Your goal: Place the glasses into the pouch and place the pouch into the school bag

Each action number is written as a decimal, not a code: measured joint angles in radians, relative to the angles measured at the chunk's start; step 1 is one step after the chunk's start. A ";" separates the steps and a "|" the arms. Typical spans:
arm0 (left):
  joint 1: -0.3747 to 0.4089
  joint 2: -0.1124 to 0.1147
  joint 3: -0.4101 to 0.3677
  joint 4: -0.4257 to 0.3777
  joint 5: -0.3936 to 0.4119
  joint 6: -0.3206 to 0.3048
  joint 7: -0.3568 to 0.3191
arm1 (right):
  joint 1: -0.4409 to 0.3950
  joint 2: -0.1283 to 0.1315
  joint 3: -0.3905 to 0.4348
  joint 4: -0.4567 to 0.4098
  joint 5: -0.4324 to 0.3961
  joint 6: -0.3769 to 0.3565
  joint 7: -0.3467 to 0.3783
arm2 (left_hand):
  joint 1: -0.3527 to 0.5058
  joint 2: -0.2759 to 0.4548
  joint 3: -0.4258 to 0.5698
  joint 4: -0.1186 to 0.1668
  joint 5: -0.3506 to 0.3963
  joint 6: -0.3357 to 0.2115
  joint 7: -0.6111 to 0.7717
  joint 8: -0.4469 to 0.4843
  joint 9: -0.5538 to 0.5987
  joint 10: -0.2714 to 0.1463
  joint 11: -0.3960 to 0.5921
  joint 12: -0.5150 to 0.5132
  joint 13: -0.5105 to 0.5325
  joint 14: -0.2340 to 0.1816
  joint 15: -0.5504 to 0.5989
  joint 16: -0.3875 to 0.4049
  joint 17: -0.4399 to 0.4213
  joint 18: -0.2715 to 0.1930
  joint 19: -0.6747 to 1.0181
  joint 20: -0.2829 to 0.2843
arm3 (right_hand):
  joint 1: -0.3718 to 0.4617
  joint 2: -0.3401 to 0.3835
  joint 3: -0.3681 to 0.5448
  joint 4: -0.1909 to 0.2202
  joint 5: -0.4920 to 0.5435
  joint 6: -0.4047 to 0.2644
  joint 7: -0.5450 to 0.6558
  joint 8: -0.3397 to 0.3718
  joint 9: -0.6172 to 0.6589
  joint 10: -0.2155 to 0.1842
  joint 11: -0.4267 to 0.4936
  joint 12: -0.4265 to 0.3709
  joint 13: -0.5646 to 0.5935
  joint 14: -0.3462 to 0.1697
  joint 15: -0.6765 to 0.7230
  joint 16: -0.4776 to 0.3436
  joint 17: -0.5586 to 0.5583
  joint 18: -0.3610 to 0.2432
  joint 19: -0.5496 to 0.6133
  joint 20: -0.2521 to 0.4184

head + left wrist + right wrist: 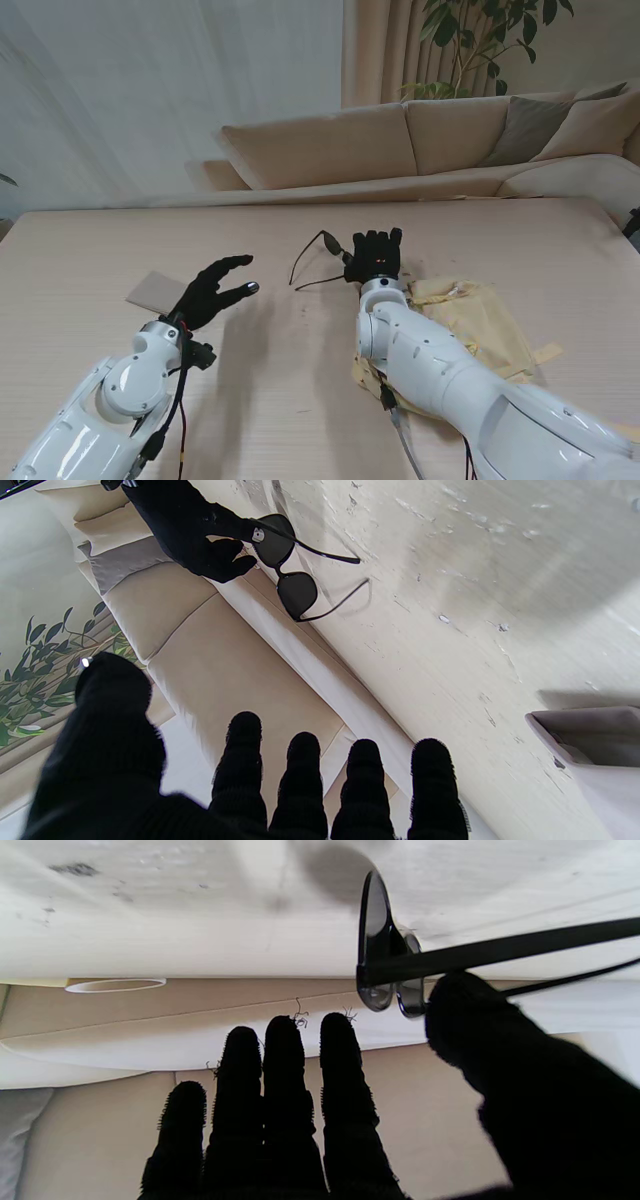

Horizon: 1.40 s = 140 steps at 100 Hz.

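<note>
Right hand (376,256), black-gloved, sits mid-table. It is open at 1 corner of the glasses' frame, not yet gripping them; they still rest on the table (300,380). In the right wrist view the thumb (465,1005) is beside a temple arm; the 4 fingers (285,1065) lie straight and close together. The lenses are dark, both temple arms unfolded and pointing toward the left hand.

Left hand (212,290) hovers well apart from the glasses, holding nothing, thumb (112,690) spread wide from the 4 extended fingers (300,765).

Pouch (155,291): flat, pale grey, on the table just beside the left hand on its outer side, partly hidden by it.

School bag (480,315): tan fabric, lying flat under and right of the right forearm.
</note>
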 measured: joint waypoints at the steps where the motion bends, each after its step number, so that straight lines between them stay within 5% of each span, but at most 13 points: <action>1: 0.000 0.000 0.000 0.000 0.000 0.000 0.000 | 0.000 -0.002 0.002 0.003 0.003 0.000 -0.001 | 0.000 0.000 0.000 0.000 0.000 0.000 0.000 0.000 0.000 0.000 0.000 0.000 0.000 0.000 0.000 0.000 0.000 0.001 0.000 0.000 | 0.000 0.000 0.000 0.000 0.007 0.003 -0.002 -0.002 0.002 0.000 0.000 0.000 0.000 0.000 0.000 0.000 0.000 0.000 0.000 0.000; 21: -0.002 0.000 0.001 0.002 0.004 0.000 -0.002 | 0.021 -0.049 -0.010 0.095 0.054 -0.012 -0.022 | 0.000 0.000 0.000 0.000 0.000 0.000 0.000 0.000 0.000 0.000 0.000 0.000 0.000 0.000 0.000 0.000 0.000 0.002 0.000 0.000 | 0.000 0.000 0.001 0.000 0.051 0.010 -0.002 -0.006 0.041 0.005 -0.001 0.000 0.020 0.001 0.000 0.000 0.000 -0.002 0.004 0.000; 52: -0.002 -0.001 0.001 0.002 0.006 0.005 0.005 | 0.033 -0.059 -0.045 0.110 0.056 -0.019 0.016 | 0.000 0.000 0.000 0.000 0.009 0.000 0.000 0.000 0.001 0.000 0.000 0.000 0.000 0.000 0.000 0.000 0.000 0.004 0.000 0.000 | 0.036 0.004 0.010 0.001 0.154 -0.030 0.027 -0.007 0.186 0.006 0.001 0.000 0.116 0.001 -0.003 0.000 0.000 -0.004 0.040 0.009; 61: -0.002 -0.001 0.001 0.003 0.006 0.005 0.006 | 0.042 -0.076 -0.057 0.145 0.057 -0.019 0.011 | 0.000 0.000 0.000 0.000 0.009 0.000 0.000 0.000 0.001 0.000 0.000 0.000 0.000 0.000 0.000 0.000 0.000 0.004 0.000 0.000 | 0.106 0.000 0.010 -0.104 0.158 -0.058 0.128 -0.089 0.249 0.003 0.014 0.000 0.160 0.002 0.000 -0.001 0.000 -0.005 0.067 0.027; 67: -0.002 -0.001 0.001 0.003 0.006 0.005 0.006 | 0.048 -0.093 -0.065 0.180 0.058 -0.019 -0.014 | 0.000 0.000 0.000 0.000 0.009 0.000 0.000 0.000 0.001 0.000 0.000 0.000 0.000 0.000 0.000 0.000 0.000 0.004 0.000 0.001 | 0.147 -0.011 0.010 -0.129 0.180 -0.075 0.193 -0.129 0.305 -0.002 0.023 0.000 0.199 0.002 0.001 -0.001 0.003 -0.003 0.091 0.038; 94: -0.003 -0.001 0.001 0.003 0.005 0.008 0.008 | 0.066 -0.133 -0.106 0.243 0.059 0.019 -0.055 | 0.000 0.000 0.001 0.000 0.009 0.000 0.000 0.000 0.015 0.000 0.012 0.000 0.000 0.000 0.000 0.000 0.000 0.004 0.000 0.001 | 0.205 -0.118 0.074 -0.131 0.295 -0.119 0.257 -0.155 0.496 -0.013 0.050 -0.018 0.345 0.017 0.047 -0.004 0.075 0.050 0.119 0.061; 107: -0.003 -0.001 0.001 0.003 0.005 0.010 0.008 | 0.069 -0.139 -0.111 0.248 0.054 0.047 -0.048 | 0.000 0.000 0.001 0.000 0.009 0.000 0.000 0.000 0.015 0.000 0.012 0.000 0.000 0.000 0.000 0.000 0.000 0.004 0.000 0.001 | 0.205 -0.188 0.096 -0.177 0.305 -0.119 0.258 -0.167 0.526 -0.014 0.051 -0.013 0.368 0.019 0.053 -0.005 0.090 0.068 0.126 0.071; 140: -0.002 -0.002 -0.001 0.003 0.002 0.009 0.010 | 0.076 -0.140 -0.148 0.250 0.037 0.101 0.004 | 0.000 0.000 0.001 0.000 0.019 0.000 0.000 0.000 0.026 0.000 0.012 0.000 0.002 0.000 0.000 0.000 0.000 0.005 0.000 0.001 | 0.205 -0.220 0.133 -0.181 0.386 -0.191 0.319 -0.111 0.589 -0.036 0.076 0.037 0.442 0.013 0.091 -0.006 0.138 0.069 0.130 0.077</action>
